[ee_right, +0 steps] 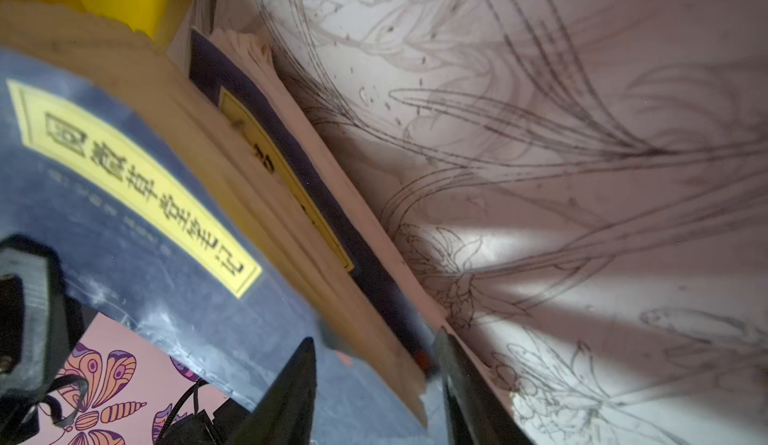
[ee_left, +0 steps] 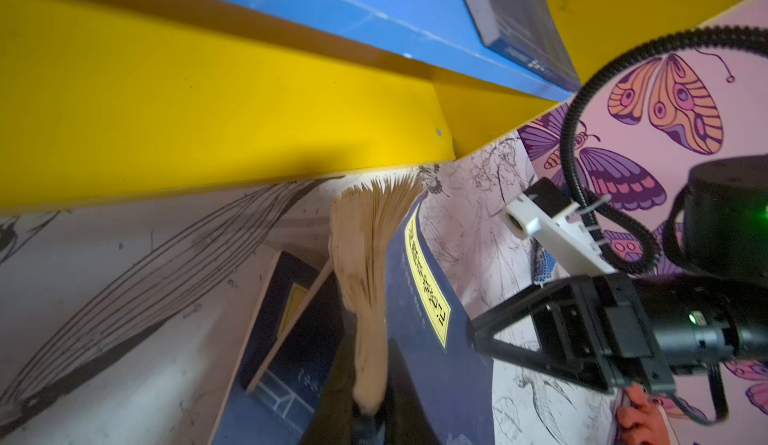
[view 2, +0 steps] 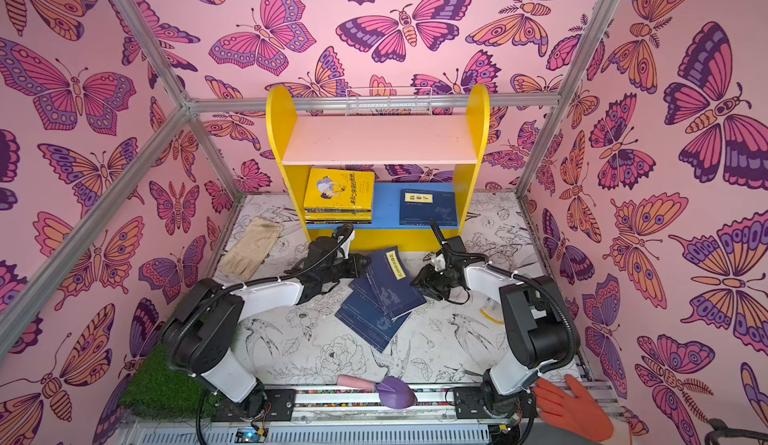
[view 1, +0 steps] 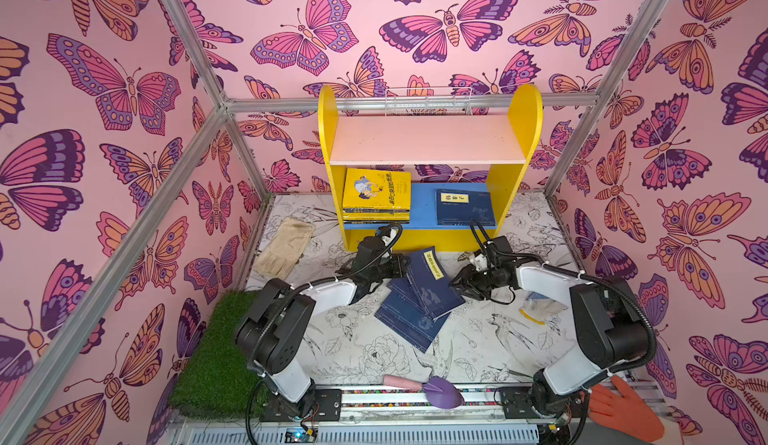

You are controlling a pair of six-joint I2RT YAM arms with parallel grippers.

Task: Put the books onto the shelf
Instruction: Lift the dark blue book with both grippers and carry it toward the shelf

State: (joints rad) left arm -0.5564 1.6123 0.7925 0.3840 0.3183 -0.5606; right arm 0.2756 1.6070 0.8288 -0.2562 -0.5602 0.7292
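1. Nearest, along the front rail, lie a purple trowel (view 1: 442,393) and an orange rubber glove (view 1: 623,409). Neither belongs to the task.
2. Mid-table, the left gripper (view 1: 400,265) is closed tight on the left edge of the top navy book (view 1: 432,285). The left wrist view shows that book's pages fanning out above the fingers, and its yellow title label faces up.
3. The right gripper (view 1: 457,285) sits at the opposite edge of the same book. Its jaws stand part-way apart with the book's edge in the gap. I cannot tell whether they press on it.
4. Under the lifted book, a loose pile of navy books (view 1: 409,322) lies fanned on the table (view 1: 478,351), just in front of the shelf (view 1: 530,131). These look like three or so, all left to move.
5. On the blue lower board (view 1: 424,206), a flat stack topped by a yellow book (view 1: 376,191) sits at the left, and a single navy book (view 1: 463,208) lies flat at the right.
6. The pink upper board (view 1: 428,139) holds nothing.
7. As a judgement, the task is past halfway: most books are shelved, one is in hand, and the pile remains.
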